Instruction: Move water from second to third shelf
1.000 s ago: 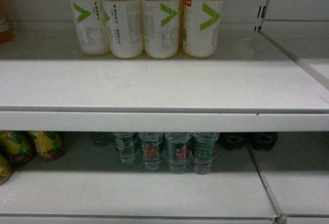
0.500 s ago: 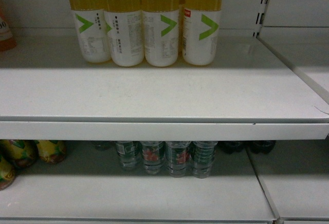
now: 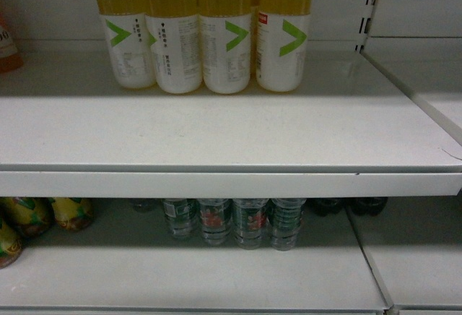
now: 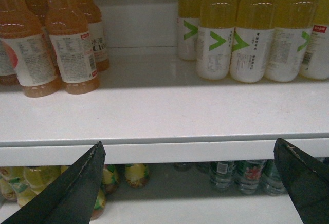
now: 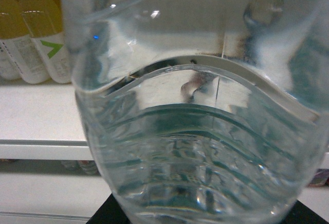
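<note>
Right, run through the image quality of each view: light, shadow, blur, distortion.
Head view: dim with a green tint; the lower shelf lies in deep shadow, so the water bottles are murky. Left wrist view: brighter and sharp, with small highlights on the yellow drink bottles. Right wrist view: the held water bottle fills the frame, blurred, its ribbed wall bending the shelf edge seen through it.

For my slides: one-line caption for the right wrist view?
Water bottle fills the right wrist view, shelf edge and yellow drinks behind.
</note>
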